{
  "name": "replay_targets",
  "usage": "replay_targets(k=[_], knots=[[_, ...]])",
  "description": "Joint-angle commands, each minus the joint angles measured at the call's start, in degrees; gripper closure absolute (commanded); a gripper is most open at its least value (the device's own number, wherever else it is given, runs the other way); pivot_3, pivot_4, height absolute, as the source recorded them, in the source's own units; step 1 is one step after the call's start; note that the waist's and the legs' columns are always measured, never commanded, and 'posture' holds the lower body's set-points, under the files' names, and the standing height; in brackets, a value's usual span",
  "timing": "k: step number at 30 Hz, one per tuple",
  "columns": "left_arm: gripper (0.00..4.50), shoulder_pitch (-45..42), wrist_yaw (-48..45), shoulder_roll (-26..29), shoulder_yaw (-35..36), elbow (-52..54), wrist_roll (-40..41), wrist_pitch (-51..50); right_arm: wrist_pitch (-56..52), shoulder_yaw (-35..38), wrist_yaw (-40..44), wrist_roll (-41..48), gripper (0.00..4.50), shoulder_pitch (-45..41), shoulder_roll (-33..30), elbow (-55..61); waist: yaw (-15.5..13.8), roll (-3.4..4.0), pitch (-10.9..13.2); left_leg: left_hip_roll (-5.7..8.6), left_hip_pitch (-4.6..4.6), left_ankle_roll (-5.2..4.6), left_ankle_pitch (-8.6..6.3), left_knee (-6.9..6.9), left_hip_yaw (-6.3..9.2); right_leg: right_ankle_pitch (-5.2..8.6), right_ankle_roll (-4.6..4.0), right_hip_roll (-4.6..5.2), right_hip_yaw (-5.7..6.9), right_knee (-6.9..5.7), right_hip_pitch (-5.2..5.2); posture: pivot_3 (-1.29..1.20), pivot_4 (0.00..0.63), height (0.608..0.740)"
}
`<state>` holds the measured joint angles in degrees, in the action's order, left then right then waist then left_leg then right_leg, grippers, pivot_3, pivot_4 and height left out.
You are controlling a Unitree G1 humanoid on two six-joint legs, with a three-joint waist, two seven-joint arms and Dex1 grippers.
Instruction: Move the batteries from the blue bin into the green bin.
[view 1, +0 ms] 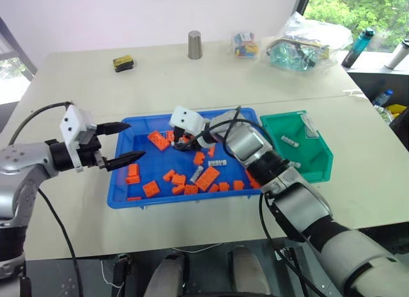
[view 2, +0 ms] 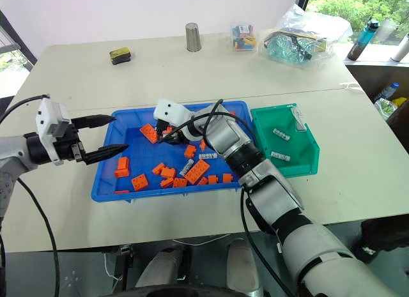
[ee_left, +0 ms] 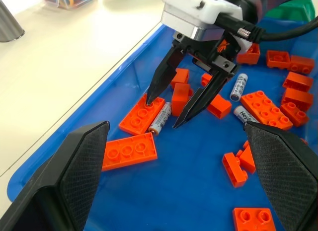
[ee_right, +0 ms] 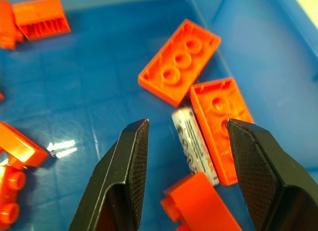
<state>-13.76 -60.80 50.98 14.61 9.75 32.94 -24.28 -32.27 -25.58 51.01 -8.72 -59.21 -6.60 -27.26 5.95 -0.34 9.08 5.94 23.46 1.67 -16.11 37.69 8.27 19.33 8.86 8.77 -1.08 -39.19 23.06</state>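
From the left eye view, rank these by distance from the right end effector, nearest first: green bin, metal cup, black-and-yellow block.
Measured from the right end effector, inside the blue bin:
1. Green bin, beside the blue bin's right edge.
2. Metal cup, far side of the table.
3. Black-and-yellow block, far left; only slightly beyond the cup.

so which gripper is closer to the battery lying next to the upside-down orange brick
Right. The right gripper hangs open just above the battery, fingers on either side. The left gripper is open too, at the blue bin's left rim, well away.
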Motion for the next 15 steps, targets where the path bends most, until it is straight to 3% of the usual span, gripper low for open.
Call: replay_targets(k=[1, 14, 15], knots=[[0.00, -0.66, 0.04, -0.08, 0.61, 0.66, -0.37, 1.18, -0.82, -0.14, -0.03, 0.38, 1.97, 1.15, 0.15, 3.12, -0.05, 0.00, 0.00, 0.00, 0.00, 0.00, 0.00, 0.00, 0.00, 0.00, 0.00, 0.00, 0.00, 0.00, 0.00, 0.00, 0.150, 0.727], [0.00, 0.00, -0.43, 0.28, 0.88, 1.87, 0.07, 0.59, 3.44, -1.00, -0.73, -0.50, 1.97, 0.50, 1.97, -7.28, -0.03, 0.00, 0.00, -0.01, 0.00, 0.00, 0.00, 0.01, -0.01, 0.00, 0.00, -0.01, 0.00, 0.00, -0.01, 0.00, 0.150, 0.727], [0.00, 0.19, -0.66, 0.36, 0.92, 2.11, 0.36, 0.31, 3.88, -0.96, -0.66, -0.50, 2.24, 0.24, 2.07, -8.12, -0.01, -0.01, 0.00, -0.01, 0.00, 0.00, 0.00, 0.01, -0.01, 0.00, 0.00, -0.01, 0.00, 0.00, -0.01, 0.00, 0.150, 0.727]])
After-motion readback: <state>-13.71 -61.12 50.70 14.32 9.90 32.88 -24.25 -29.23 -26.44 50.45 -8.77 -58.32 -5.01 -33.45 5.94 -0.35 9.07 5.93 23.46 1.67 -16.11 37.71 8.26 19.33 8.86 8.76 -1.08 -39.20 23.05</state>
